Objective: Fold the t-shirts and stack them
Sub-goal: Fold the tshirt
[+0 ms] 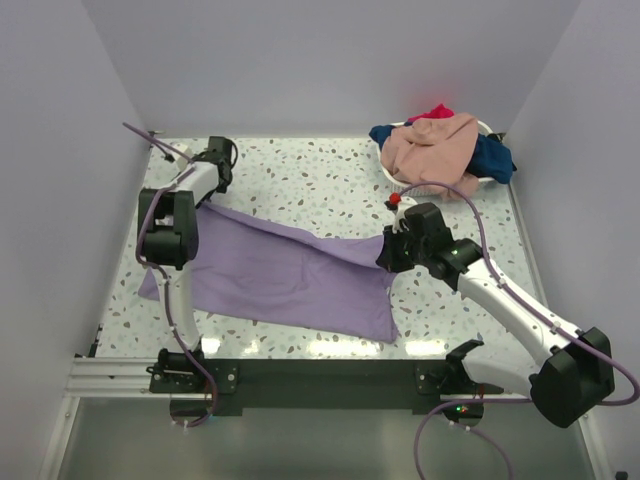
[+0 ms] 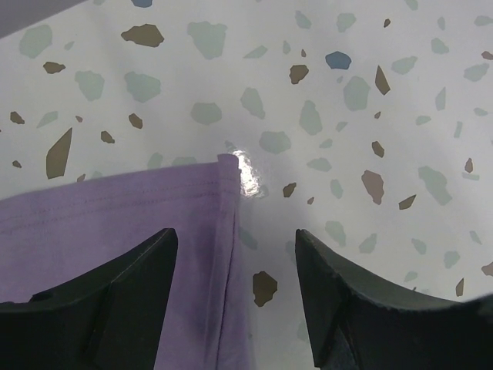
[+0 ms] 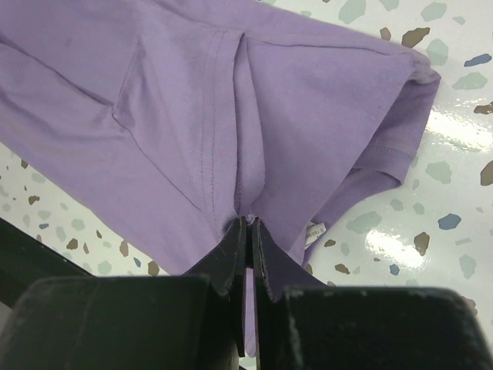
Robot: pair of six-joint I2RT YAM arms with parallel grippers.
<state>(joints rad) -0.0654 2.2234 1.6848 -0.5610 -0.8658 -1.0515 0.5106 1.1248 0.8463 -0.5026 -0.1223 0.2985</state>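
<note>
Two grippers are in view, one open and one closed. The left gripper hangs low over the far left part of the table with its fingers apart. In the left wrist view, a hemmed corner of the lavender t-shirt lies flat on the speckled surface below the gap. The left finger stands over fabric and the right finger over bare table.

The right gripper has its fingers pressed together on a fold of the same shirt, near its right edge. In the right wrist view I see the cloth drawn up into the pinch, with a sleeve opening just beside it.

From the top view, the lavender t-shirt is spread across the middle of the table between both arms. A raised crease runs from its far left corner towards the right gripper.

The white basket sits at the far right corner, well apart. It holds a peach-pink t-shirt, a navy blue t-shirt and a red t-shirt, all crumpled.
</note>
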